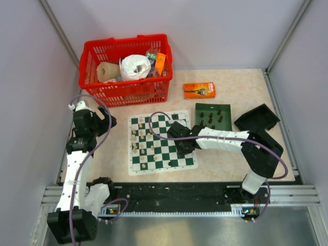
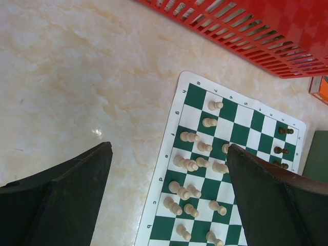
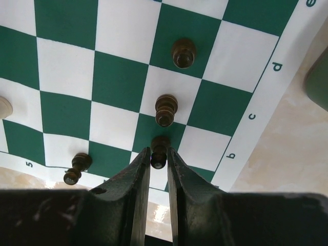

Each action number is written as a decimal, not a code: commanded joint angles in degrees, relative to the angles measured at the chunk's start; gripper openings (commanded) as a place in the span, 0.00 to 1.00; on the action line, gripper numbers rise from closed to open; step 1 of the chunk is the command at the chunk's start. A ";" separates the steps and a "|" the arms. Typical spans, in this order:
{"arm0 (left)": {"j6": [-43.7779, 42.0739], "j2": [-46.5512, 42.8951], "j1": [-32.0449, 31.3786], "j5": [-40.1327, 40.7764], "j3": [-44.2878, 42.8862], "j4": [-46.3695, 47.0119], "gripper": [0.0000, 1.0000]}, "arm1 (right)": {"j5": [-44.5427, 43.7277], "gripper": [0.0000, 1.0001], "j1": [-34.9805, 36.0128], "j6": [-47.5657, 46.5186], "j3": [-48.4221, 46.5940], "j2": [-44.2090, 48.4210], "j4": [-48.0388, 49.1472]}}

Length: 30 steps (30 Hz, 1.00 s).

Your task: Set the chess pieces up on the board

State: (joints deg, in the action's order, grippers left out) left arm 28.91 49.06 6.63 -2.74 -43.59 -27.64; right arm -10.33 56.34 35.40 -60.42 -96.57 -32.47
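Note:
The board (image 1: pixel 164 154) is a green and white checked mat in the middle of the table. Several cream pieces (image 1: pixel 137 143) stand on its left columns, and they also show in the left wrist view (image 2: pixel 189 164). My right gripper (image 3: pixel 159 154) is shut on a dark pawn-like piece (image 3: pixel 159 145) over the board's right side (image 3: pixel 123 31), near the b row. Other dark pieces (image 3: pixel 166 109) stand close behind it. My left gripper (image 2: pixel 169 154) is open and empty, hovering over the table left of the board.
A dark green tray (image 1: pixel 212 117) with several dark pieces sits right of the board, with a black lid (image 1: pixel 256 119) beside it. A red basket (image 1: pixel 125 72) of objects stands at the back left. An orange box (image 1: pixel 199 90) lies behind the tray.

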 commanded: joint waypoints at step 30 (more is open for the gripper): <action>0.27 0.07 0.05 -0.33 0.35 2.59 0.99 | 6.90 0.37 6.94 -2.00 -6.02 -1.07 2.94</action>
State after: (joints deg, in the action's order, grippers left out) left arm 29.08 49.76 6.63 -3.53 -43.44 -26.96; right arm -5.96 62.15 33.06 -64.64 -95.29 -31.57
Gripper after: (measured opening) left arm 0.988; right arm 0.364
